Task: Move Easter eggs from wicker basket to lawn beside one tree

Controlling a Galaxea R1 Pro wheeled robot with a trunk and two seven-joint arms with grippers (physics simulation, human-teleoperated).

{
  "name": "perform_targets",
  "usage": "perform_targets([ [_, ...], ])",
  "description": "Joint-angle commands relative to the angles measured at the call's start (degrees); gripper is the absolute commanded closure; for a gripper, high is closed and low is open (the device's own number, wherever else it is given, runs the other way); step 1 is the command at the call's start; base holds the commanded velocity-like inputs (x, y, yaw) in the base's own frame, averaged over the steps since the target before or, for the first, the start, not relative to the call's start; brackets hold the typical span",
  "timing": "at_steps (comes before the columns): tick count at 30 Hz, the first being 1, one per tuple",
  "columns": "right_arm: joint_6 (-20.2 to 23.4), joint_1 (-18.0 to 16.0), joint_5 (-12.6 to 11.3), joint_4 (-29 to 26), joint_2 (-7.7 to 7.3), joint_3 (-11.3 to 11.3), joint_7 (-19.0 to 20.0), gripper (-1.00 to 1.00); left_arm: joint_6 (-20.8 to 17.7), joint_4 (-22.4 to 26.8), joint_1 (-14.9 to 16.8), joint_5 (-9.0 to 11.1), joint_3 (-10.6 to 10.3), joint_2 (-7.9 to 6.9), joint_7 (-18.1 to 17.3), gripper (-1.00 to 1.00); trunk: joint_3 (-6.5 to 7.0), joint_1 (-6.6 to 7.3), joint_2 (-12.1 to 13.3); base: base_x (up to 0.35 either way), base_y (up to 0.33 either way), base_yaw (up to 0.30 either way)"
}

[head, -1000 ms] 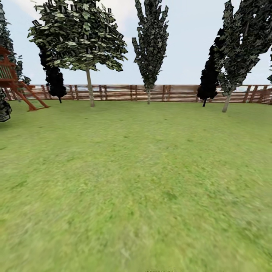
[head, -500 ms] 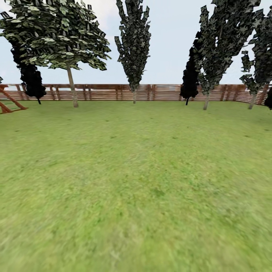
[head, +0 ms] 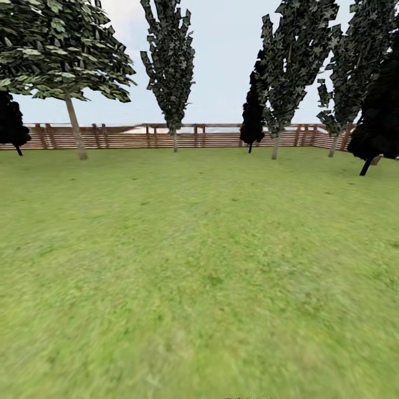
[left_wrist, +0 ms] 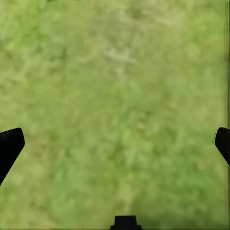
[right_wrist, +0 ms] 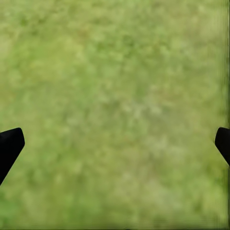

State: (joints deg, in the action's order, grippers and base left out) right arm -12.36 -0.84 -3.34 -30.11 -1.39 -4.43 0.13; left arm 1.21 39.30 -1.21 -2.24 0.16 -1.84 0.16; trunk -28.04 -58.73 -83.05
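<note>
The lawn (head: 199, 266) spreads wide ahead of me in the head view, ringed by the garden's brown slat fence (head: 127, 136). Along the fence stand several trees: a broad one with a pale trunk (head: 75, 130) at the left, a slim one (head: 173, 72) in the middle, and others (head: 282, 83) to the right. The Easter eggs and the wicker basket are out of view. My left gripper (left_wrist: 115, 143) hangs open over bare grass, its black fingertips (left_wrist: 9, 146) far apart. My right gripper (right_wrist: 115, 143) is open over grass too, holding nothing.
A dark tree (head: 379, 111) leans in at the right edge and another dark one (head: 11, 124) stands at the far left by the fence. Open grass stretches from me to the fence line.
The whole head view has swung to the right: the trees slid leftward, the red playhouse left the picture, and new trees came in at the right.
</note>
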Motion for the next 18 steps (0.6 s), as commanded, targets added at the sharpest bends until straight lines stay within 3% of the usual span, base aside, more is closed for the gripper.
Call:
perform_targets([
  [1,-0.19,-0.04,-0.35,0.05,-0.01,0.05,0.03,-1.00,0.10,0.07,-0.02,-0.23,0.02,-0.01,0.02,-1.00,-0.05,0.00,-0.03,0.000,0.000,-0.275],
  [18,-0.38,-0.04,0.32,0.01,-0.10,0.21,-0.62,-1.00,0.10,0.07,-0.03,-0.31,0.00,-0.01,-0.56,-1.00,-0.05,0.00,-0.03,0.000,0.000,-0.275],
])
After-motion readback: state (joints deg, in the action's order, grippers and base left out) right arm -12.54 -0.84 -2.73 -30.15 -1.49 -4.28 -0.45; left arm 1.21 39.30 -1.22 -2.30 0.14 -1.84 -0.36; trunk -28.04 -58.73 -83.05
